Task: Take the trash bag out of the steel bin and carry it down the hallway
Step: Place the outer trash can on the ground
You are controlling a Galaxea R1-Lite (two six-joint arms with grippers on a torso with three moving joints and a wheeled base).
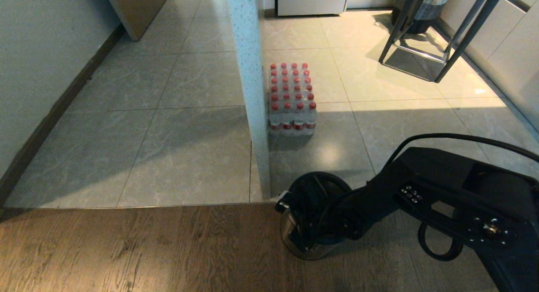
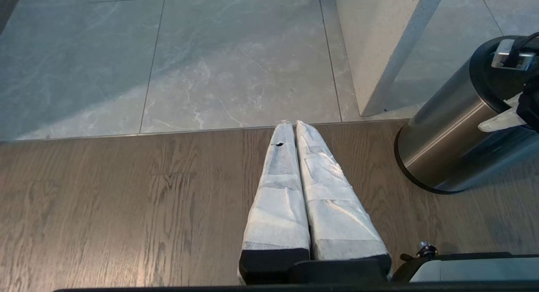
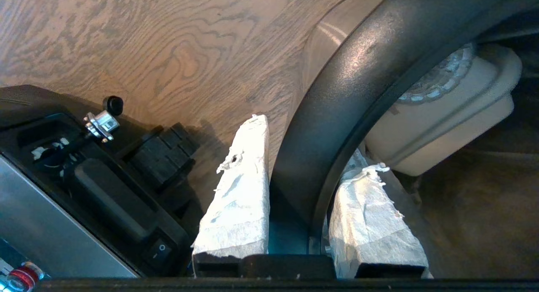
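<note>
Right gripper [image 3: 294,174] straddles the black rim of the steel bin [image 3: 337,106], one finger outside, one inside, apparently closing to pinch the trash bag edge there. Bag plastic itself cannot be made out. Beyond the inner finger, a pale lidded container [image 3: 446,115] lies inside. Left gripper [image 2: 294,132] hangs pressed together, well apart.

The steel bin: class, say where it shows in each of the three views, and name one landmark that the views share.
Head view: the steel bin stands low and centre-right, on the wood floor near the pillar's foot, with the right gripper at its rim.
Left wrist view: at the right edge, beside the pillar.
Right wrist view: its black rim shows, between the fingers.
Shared landmark: the wood floor.
</note>
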